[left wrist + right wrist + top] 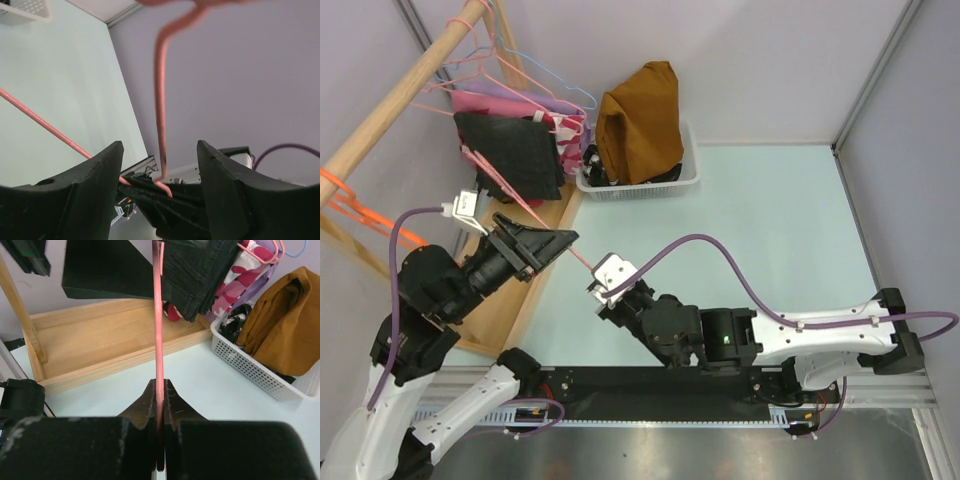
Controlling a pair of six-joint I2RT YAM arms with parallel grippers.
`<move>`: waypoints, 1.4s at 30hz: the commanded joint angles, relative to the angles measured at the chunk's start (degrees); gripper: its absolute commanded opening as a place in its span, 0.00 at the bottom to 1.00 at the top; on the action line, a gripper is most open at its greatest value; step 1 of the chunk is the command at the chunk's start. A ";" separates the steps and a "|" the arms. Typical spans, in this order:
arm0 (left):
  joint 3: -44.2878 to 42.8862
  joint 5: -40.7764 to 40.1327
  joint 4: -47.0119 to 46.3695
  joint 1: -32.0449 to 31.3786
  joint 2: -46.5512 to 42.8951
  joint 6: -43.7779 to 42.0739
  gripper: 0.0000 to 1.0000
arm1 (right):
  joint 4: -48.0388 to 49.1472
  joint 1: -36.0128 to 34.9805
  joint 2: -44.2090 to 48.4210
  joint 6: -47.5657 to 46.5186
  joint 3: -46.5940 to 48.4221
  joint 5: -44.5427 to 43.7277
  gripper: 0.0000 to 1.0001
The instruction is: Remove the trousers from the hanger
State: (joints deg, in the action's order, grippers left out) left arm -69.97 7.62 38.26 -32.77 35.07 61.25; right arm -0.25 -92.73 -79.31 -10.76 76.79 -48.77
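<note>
Two claws meet one pink hanger (158, 340): the right claw (159, 407) pinches its wire, and the left claw (160, 150) stands spread around it. Black trousers (200, 270) hang ahead of the right claw. Rust-brown trousers (280, 325) fill a basket (250, 370) ahead to its right.

No legible text, label, brand or number anywhere in view.

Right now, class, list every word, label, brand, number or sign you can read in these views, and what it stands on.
No text can be read in any view.
White tag on the left arm's cable: marks too small to read.
Basket, brown trousers, pink hanger: no lettering shows.
</note>
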 commanded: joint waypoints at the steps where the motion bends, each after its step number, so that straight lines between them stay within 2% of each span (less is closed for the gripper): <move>1: 1.33 6.00 -8.19 -0.18 -2.19 -5.43 0.66 | 0.60 1.76 5.99 2.67 -0.85 3.14 0.00; 9: 3.70 14.26 -15.75 -0.19 -9.22 -13.26 0.74 | -10.11 8.43 8.38 3.47 2.30 18.00 0.00; 13: 4.76 17.68 -18.13 -0.27 -13.61 -15.37 0.75 | -12.49 11.86 6.19 2.77 5.73 25.55 0.00; 17: 6.60 20.85 -17.96 -0.27 -16.60 -16.87 0.74 | -12.85 14.76 1.63 2.07 9.86 28.90 0.00; 23: 9.33 25.15 -16.55 -0.18 -20.56 -19.23 0.73 | -10.30 16.44 -5.84 0.48 18.47 26.54 0.00; 27: 9.16 25.61 -13.66 -0.18 -22.58 -22.22 0.73 | -11.00 16.70 -14.53 -1.18 26.99 23.29 0.00; 31: 8.54 23.77 -10.06 -0.18 -24.43 -24.77 0.74 | -12.22 17.05 -20.95 -1.28 35.07 23.72 0.00; 35: 7.66 20.69 -6.27 -0.18 -25.49 -26.88 0.74 | -15.56 17.23 -27.73 -0.75 47.18 25.13 0.00; 42: 4.59 17.87 -1.27 -0.27 -25.75 -30.58 0.75 | -18.64 17.49 -36.17 0.04 58.19 26.19 0.00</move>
State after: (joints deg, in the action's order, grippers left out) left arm -62.41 27.42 33.71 -32.77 9.26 34.76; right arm -17.93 -75.55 -112.92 -10.81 128.62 -23.27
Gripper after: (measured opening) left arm 0.748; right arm 0.039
